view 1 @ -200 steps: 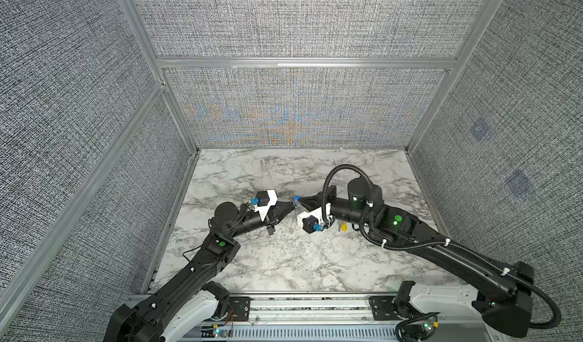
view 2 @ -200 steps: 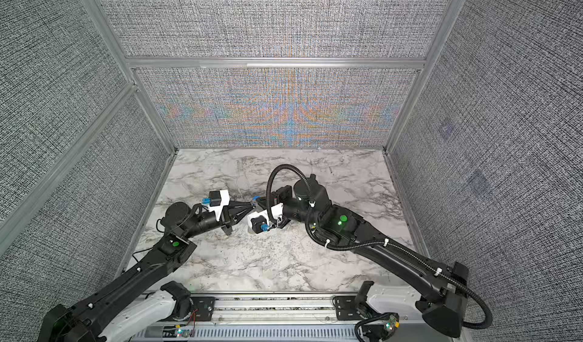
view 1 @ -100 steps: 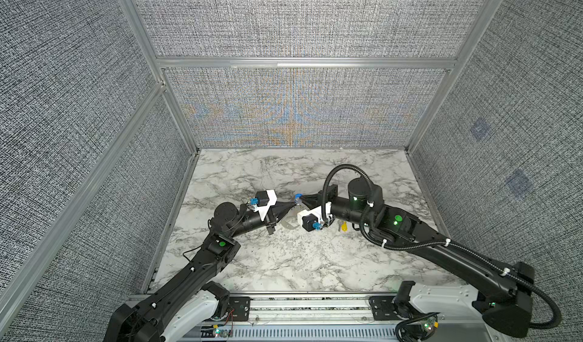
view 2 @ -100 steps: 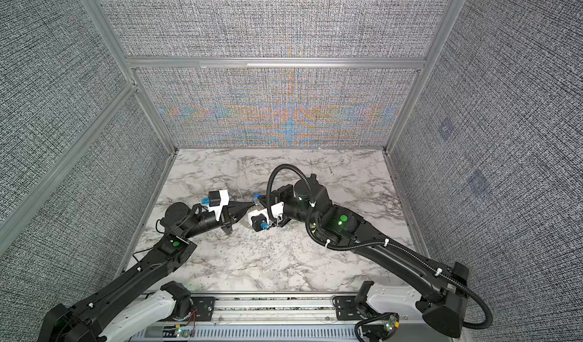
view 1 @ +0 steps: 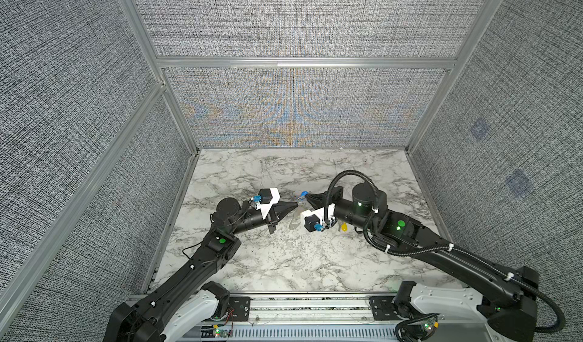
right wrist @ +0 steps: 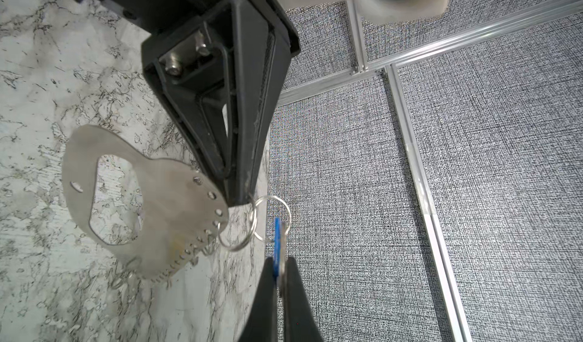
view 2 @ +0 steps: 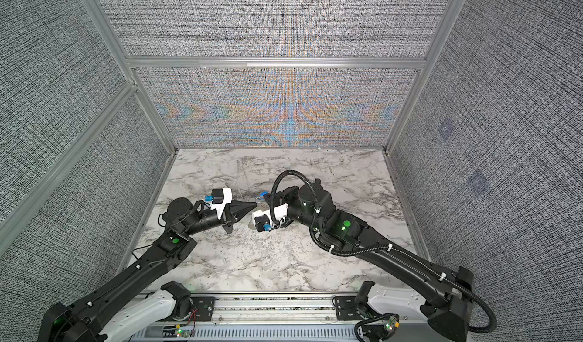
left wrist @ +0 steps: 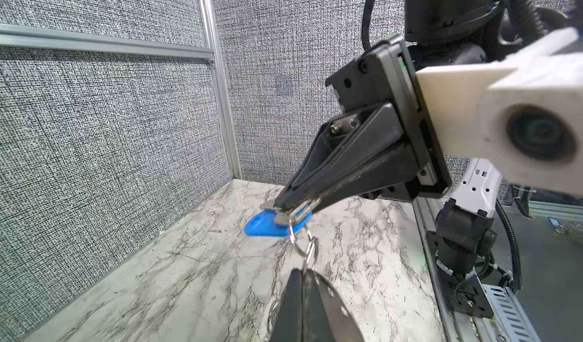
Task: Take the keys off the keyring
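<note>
The yellow key [view 1: 344, 227] lies loose mid-table on the marble table [view 1: 284, 261], under the right arm. Just beyond, aloft, the left gripper [right wrist: 241, 198] pinches the single keyring [right wrist: 170, 204] plate's holed edge and the right gripper [right wrist: 279, 263] clamps the blue key [right wrist: 277, 236], with two split rings [right wrist: 235, 248] linking them. Seemingly one of two keys is off; next, the blue one needs working free.

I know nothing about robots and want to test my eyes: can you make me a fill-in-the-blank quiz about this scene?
The pinched key in the right end effector has a ___ head.
The loose key on the table has a ___ head.
The left end effector holds the keyring ___ the table.
Missing words: blue, yellow, above.
</note>
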You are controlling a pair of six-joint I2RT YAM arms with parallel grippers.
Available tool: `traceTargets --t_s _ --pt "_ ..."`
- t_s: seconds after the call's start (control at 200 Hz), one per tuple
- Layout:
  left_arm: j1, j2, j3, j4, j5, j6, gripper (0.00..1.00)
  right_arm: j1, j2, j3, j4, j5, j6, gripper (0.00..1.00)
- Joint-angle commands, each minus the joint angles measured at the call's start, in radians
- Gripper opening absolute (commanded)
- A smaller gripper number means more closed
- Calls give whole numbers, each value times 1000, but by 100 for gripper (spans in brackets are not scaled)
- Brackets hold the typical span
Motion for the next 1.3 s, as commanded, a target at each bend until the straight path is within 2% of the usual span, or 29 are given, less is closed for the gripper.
traceTargets --t_s 0.0,0.15,0.575,1.091,1.296 --pt "0 6 11 -61 38 12 0 -10 -17 -5 108 37 11 0" --pt "0 15 27 -94 43 21 0 -13 -30 -15 87 29 7 0" --pt "0 17 23 -30 34 -25 0 -44 -15 -66 102 47 60 0" --pt "1 42 -14 123 5 -108 0 -58 14 -103 176 -42 220 0" --pt "2 39 -32 169 -12 -134 0 -58 6 -121 194 -42 271 0"
